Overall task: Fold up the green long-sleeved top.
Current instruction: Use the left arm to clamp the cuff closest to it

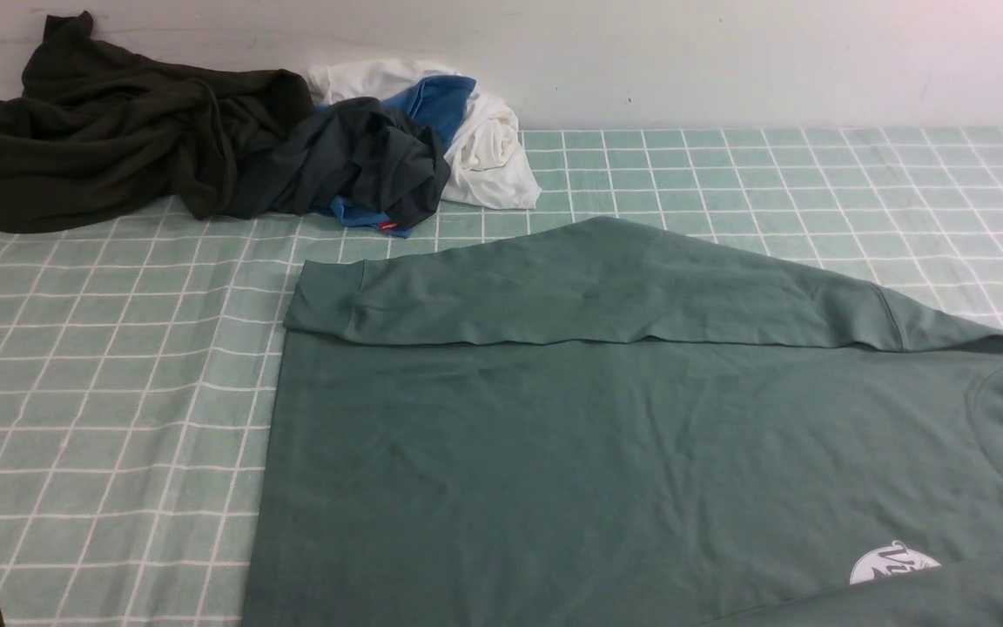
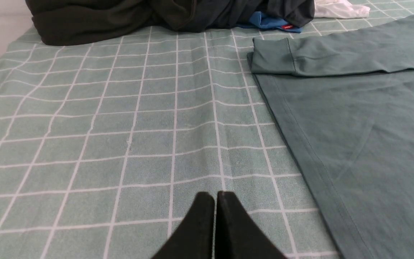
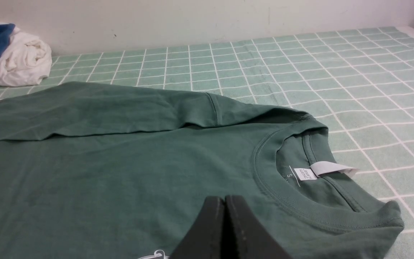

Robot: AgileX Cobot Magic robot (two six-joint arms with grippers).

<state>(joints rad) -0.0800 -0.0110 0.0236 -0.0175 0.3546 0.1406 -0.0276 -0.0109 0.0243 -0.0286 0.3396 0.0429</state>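
L hand point(image 2: 215, 195) closed, empty, over cloth point(image 2: 84, 144) | R hand point(image 3: 224, 198) closed, empty, over green top point(image 1: 641, 435) | far sleeve point(image 1: 597, 287) folded across

A plain off-white wall point(image 1: 728, 61) runs along the far edge of the tabletop point(image 1: 902, 174) and meets it in a straight seam. The wall is scuffed, with faint streaks and one small dark speck point(image 1: 629, 100). A pale green cloth point(image 1: 101, 374) with a white grid covers the tabletop right up to that far edge, lying flat with slight creases. The light is soft and even, casting only weak shadows.
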